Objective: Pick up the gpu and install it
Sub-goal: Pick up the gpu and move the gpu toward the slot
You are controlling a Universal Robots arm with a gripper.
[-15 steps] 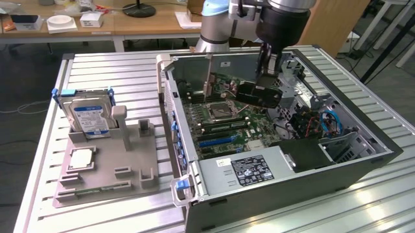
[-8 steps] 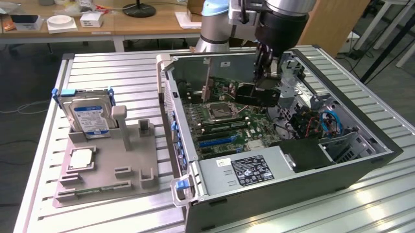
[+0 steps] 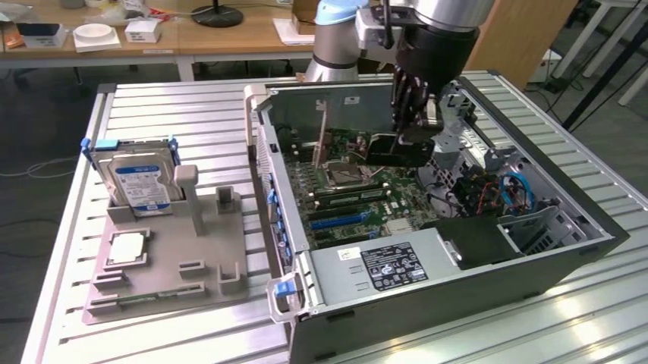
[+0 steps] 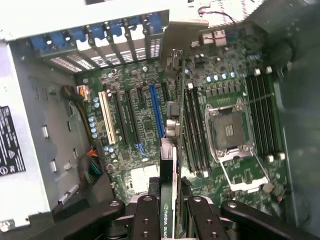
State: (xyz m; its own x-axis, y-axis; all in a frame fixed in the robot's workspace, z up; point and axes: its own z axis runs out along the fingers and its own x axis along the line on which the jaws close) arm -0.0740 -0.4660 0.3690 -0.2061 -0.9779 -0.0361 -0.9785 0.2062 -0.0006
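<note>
The gpu (image 3: 396,154) is a slim black card hanging inside the open computer case (image 3: 526,284), a little above the motherboard (image 3: 350,199). My gripper (image 3: 412,135) reaches down from above and is shut on the card's upper edge. In the wrist view the gpu (image 4: 169,170) shows edge-on between my two fingers (image 4: 147,216), with my gripper (image 4: 172,202) clamped on both flat sides. The card hangs over the board between the blue expansion slot (image 4: 156,112) and the memory slots beside the CPU socket (image 4: 231,132). It touches no slot.
A grey fixture tray (image 3: 193,284) at the exterior view's left holds a silver hard drive (image 3: 142,183), a CPU chip (image 3: 127,249) and a green memory stick (image 3: 142,298). The power supply (image 3: 390,265), cables (image 3: 511,189) and case walls crowd the space around the motherboard.
</note>
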